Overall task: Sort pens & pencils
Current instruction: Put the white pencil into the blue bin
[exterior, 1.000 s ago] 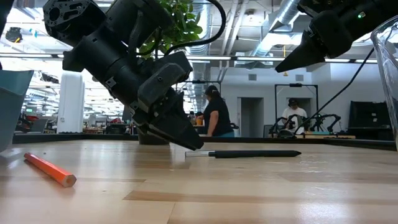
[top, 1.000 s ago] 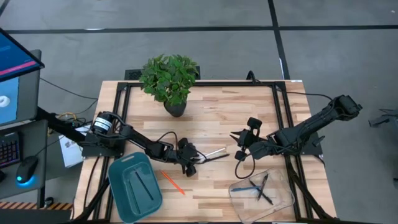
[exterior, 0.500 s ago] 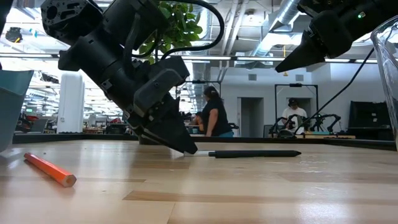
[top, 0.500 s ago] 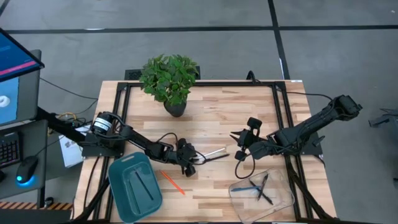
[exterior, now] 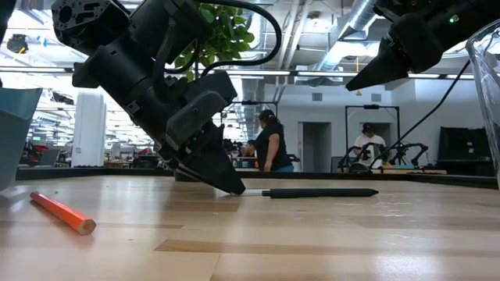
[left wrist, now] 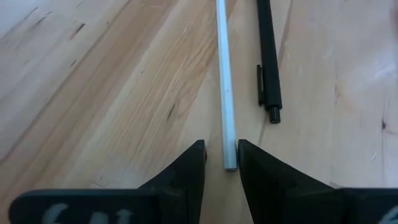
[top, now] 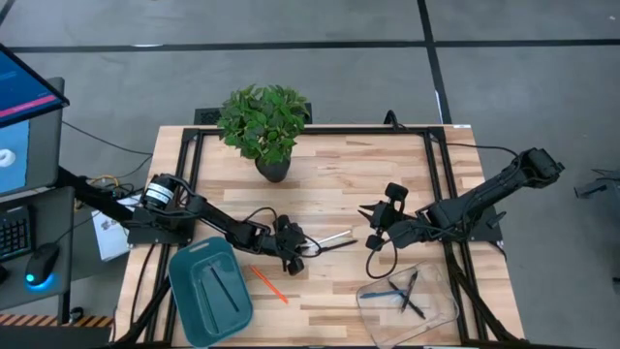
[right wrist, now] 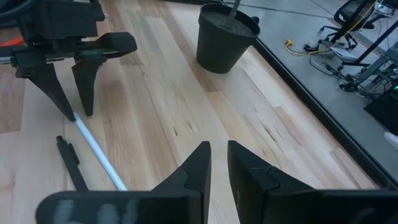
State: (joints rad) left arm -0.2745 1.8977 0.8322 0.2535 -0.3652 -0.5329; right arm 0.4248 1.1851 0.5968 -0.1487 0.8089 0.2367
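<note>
Left gripper [left wrist: 221, 155], angled steeply down to the table [top: 329, 184] at mid-board, fingers parted narrowly astride the near end of the whitish pencil [left wrist: 224, 81], not yet clamped; black pen [left wrist: 268, 56] lies just beside it. Right gripper [right wrist: 219, 163] hangs raised, fingers narrowly apart, empty. Orange pencil [top: 269, 285] lies beside the teal tray [top: 184, 291].

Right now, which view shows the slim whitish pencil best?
Left wrist view: the slim whitish pencil lies sharp between the left gripper fingertips. Right wrist shows it only in part and farther off; high view a faint sliver; low view barely its tip.
</note>
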